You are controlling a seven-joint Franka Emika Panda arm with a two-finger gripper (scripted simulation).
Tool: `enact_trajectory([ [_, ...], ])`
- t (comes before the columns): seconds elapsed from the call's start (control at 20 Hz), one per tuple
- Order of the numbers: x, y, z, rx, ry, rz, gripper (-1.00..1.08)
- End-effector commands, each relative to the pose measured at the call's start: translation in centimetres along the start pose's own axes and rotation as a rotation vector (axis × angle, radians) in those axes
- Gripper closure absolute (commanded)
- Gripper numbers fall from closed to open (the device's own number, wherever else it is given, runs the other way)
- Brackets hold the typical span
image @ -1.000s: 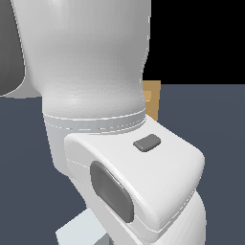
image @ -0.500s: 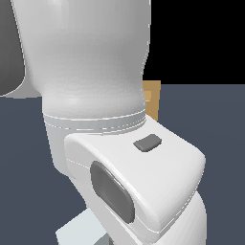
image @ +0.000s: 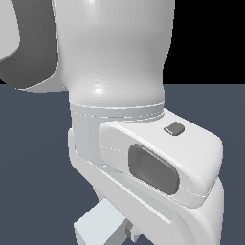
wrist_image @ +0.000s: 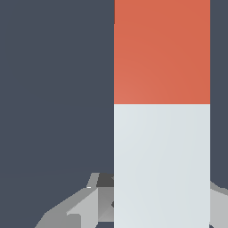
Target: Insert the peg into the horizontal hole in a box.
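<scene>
When set against the exterior pictures of a moment earlier, note one change: find no trace of the box, previously showing as a tan corner past the arm on the exterior view's right and now covered by the arm's white casing. Take this as a swing of the arm across that line of sight, probably carrying the load toward the box; treat the hole's place and the remaining gap as unknown. Read the tool as clenched on the peg: see grey fingers set against both sides of the pale section, with the red-orange end pointing away from the wrist and running out of the wrist picture. Judge the task as mid-transport, insertion not yet begun. Regard the pale block low in the exterior view as possibly the peg, but do not rely on it. For clearance, count on bare dark bench along both long edges of the peg, with nothing but the fingers near either edge in the wrist view. Keep the peg's square edges parallel to the hole's walls before advancing; expect jamming from a slight tilt. Confirm the box face before any forward push.
</scene>
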State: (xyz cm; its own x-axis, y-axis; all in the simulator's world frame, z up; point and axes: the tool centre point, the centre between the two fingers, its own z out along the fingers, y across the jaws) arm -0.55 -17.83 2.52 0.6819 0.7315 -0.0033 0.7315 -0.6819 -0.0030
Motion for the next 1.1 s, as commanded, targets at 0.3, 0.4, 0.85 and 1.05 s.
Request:
enact_trajectory([
  [0.3, 5.1, 1.5, -2.0, -0.005, 0.001, -0.167, 1.08],
  [0.4, 6.7, 1.8, -2.5, -0.005, 0.000, -0.222, 1.08],
  [0.85, 14.7, 1.8, -5.2, -0.006, 0.000, -0.477, 1.08],
  [1.05, 18.3, 1.1, -6.4, -0.006, 0.000, -0.594, 1.08],
])
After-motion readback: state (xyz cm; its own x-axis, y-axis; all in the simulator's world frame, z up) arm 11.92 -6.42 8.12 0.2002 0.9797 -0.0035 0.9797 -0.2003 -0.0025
